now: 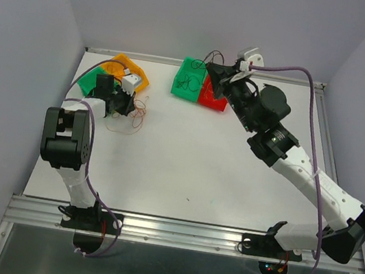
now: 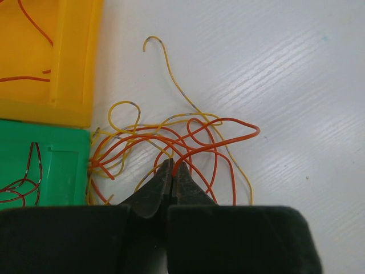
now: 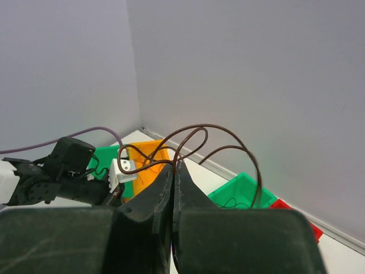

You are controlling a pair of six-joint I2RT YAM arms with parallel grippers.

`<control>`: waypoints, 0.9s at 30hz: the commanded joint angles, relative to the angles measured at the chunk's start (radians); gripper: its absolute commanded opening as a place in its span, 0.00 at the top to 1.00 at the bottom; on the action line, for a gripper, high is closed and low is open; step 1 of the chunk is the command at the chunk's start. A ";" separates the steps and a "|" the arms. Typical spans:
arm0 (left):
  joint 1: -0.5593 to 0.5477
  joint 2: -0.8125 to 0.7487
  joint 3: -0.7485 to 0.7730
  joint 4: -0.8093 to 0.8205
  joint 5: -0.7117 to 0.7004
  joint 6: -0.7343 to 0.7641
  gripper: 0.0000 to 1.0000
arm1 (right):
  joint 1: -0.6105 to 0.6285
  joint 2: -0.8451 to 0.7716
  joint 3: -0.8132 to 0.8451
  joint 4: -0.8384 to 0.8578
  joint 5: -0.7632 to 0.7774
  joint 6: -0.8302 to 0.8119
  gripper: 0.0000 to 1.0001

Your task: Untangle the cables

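A tangle of thin orange and yellow cables [image 2: 142, 137] lies on the white table beside a yellow bin [image 2: 68, 63] and a green bin [image 2: 57, 160]. My left gripper [image 2: 173, 165] sits low at the tangle's near edge, shut on one orange cable [image 2: 255, 132] that arcs away to the right. In the top view it [image 1: 122, 103] is at the far left next to the tangle [image 1: 136, 112]. My right gripper [image 3: 174, 165] is raised and shut on a dark brown cable [image 3: 217, 125] that loops above its tips, over the far green bin [image 1: 190, 79].
A red bin [image 1: 214, 95] adjoins the far green bin, which holds dark wires. The left green bin holds reddish wire loops [image 2: 23, 182]; the yellow bin has orange strands. Grey walls close the table's back and sides, and a metal rail [image 1: 181, 231] runs along its near edge.
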 commanded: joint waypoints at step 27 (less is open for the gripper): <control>0.007 -0.252 -0.104 0.012 0.131 0.052 0.92 | -0.286 0.600 0.496 -0.011 -0.288 0.250 1.00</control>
